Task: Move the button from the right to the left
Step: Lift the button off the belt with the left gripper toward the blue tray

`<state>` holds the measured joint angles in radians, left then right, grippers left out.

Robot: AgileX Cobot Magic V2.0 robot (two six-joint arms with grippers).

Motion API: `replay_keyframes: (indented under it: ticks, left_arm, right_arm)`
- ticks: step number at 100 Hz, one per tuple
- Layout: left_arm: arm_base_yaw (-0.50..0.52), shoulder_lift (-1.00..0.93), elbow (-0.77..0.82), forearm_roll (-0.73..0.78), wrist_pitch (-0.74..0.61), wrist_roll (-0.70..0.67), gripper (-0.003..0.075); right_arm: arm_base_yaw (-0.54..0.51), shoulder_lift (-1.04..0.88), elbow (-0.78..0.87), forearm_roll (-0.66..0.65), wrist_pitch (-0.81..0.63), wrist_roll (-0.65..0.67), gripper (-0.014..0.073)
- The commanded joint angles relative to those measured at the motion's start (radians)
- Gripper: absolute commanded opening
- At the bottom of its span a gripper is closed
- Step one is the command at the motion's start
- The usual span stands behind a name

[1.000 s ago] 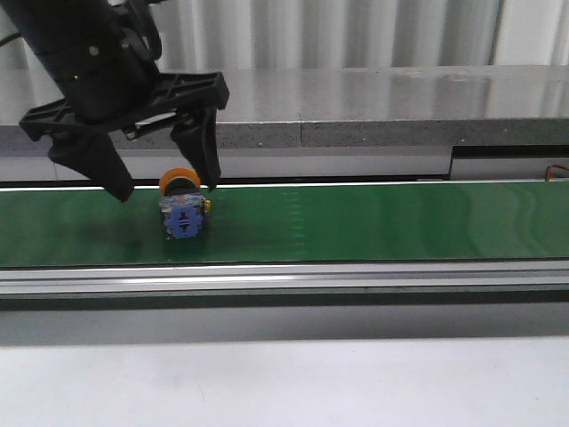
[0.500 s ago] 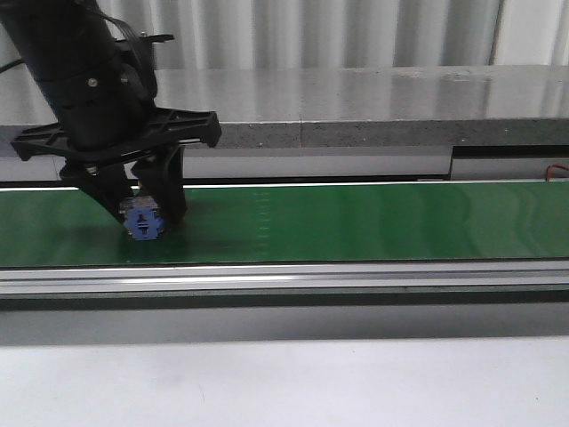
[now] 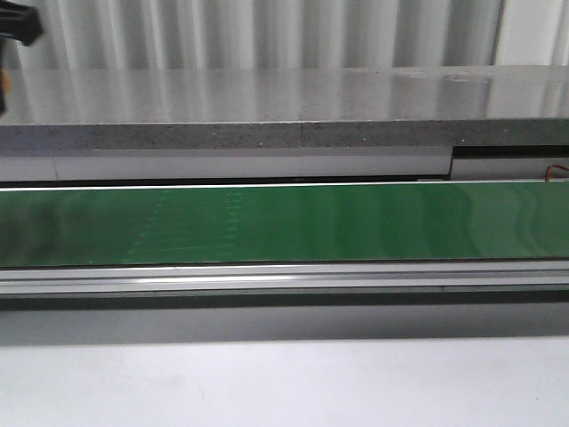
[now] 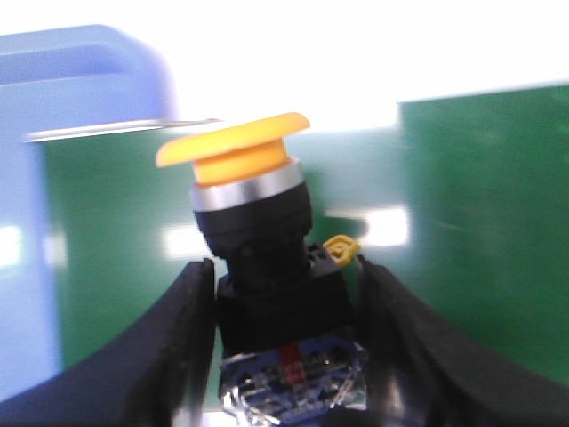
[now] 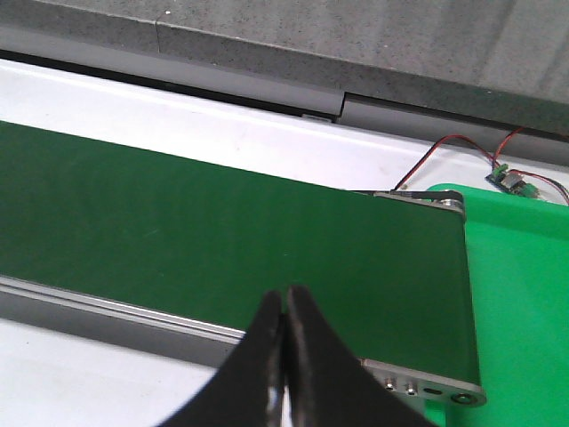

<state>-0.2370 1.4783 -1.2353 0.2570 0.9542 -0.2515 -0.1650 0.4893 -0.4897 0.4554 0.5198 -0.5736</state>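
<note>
Green belt (image 3: 356, 222) below grey ledge (image 3: 293, 107) — left gripper (image 4: 284, 356) clamping button (image 4: 258, 231), right gripper (image 5: 286, 334) closed, empty

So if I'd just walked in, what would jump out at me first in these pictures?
Probably the button with its yellow-orange mushroom cap, filling the left wrist view, pinched between the left gripper's black fingers. Next, the long green belt running straight across the front view, with nothing on it there. In the right wrist view, the right gripper hangs shut over the belt's end, beside a bright green tray.
</note>
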Motion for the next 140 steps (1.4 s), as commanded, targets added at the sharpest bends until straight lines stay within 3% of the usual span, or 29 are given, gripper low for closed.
replay_keyframes:
  ticks: [1,11,35,56,85,106,140]
  left_arm:
    - [0.092,-0.067,-0.002,0.026,-0.014,0.049,-0.002]
    - [0.208,-0.07,0.026,0.007,-0.025,0.123,-0.002]
    - [0.452,-0.018,0.062,-0.117,-0.197,0.296,-0.002]
    - [0.588,0.082,0.062,-0.121,-0.301,0.303,-0.0019]
    - [0.606,0.191,0.062,-0.123,-0.408,0.376,-0.0019]
    - [0.606,0.233,0.062,-0.224,-0.414,0.503,-0.0019]
    - [0.606,0.29,0.062,-0.24,-0.399,0.509,-0.0019]
  right_arm:
    - [0.001,0.002,-0.026,0.017,-0.06,-0.002,-0.0067]
    - [0.001,0.002,-0.026,0.017,-0.06,-0.002,-0.0067]
    - [0.001,0.002,-0.026,0.017,-0.06,-0.002,-0.0067]
    - [0.003,0.002,-0.026,0.017,-0.06,-0.002,-0.0067]
    - [0.011,0.002,-0.026,0.017,-0.06,-0.002,-0.0067]
    - [0.011,0.002,-0.026,0.018,-0.059,-0.002,-0.0067]
    - [0.011,0.002,-0.026,0.018,-0.058,-0.002,-0.0067]
